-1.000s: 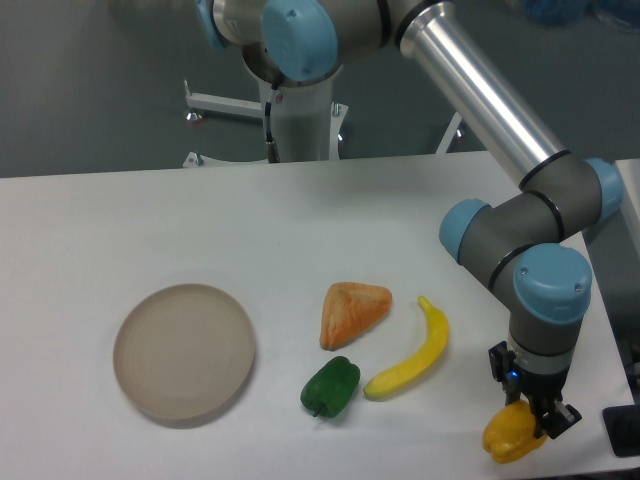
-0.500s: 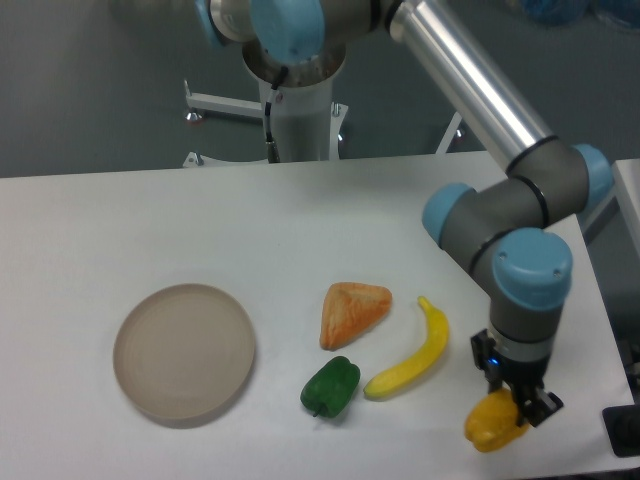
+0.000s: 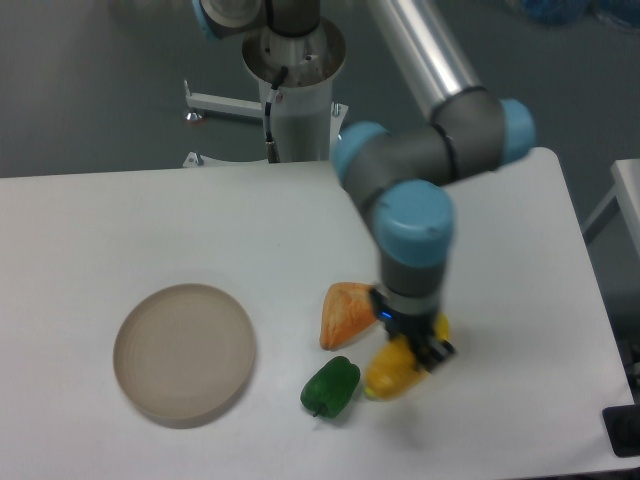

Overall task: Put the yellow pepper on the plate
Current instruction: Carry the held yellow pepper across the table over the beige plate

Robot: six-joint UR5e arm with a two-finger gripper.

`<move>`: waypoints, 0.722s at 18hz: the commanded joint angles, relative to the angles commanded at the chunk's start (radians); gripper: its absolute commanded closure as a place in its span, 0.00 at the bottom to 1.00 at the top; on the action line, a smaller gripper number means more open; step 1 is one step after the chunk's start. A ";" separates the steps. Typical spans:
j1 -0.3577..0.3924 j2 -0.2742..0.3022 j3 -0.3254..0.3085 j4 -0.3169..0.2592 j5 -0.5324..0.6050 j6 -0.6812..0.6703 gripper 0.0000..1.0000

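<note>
The yellow pepper point(image 3: 390, 370) hangs well above the table in the camera view, with my gripper point(image 3: 416, 353) shut on it. It is just right of the green pepper point(image 3: 330, 386) and overlaps the spot where the banana lies. The beige plate point(image 3: 184, 352) rests flat at the left, a good way from the gripper, with nothing on it. The arm's wrist point(image 3: 412, 240) stands directly above the gripper and leaves its fingers in view.
An orange wedge-shaped toy point(image 3: 345, 310) lies just left of the gripper. The yellow banana point(image 3: 439, 324) is mostly hidden behind the wrist and the pepper. The table's right edge and a dark object point(image 3: 624, 432) are at the far right.
The gripper has carried the yellow pepper leftward from the table's front right corner to above the banana, beside the green pepper. The other items have not moved.
</note>
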 joint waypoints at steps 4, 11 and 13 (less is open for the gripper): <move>-0.090 0.025 -0.054 0.002 -0.002 -0.250 0.52; -0.207 0.011 -0.121 0.011 0.002 -0.438 0.52; -0.239 0.000 -0.124 0.011 0.002 -0.457 0.52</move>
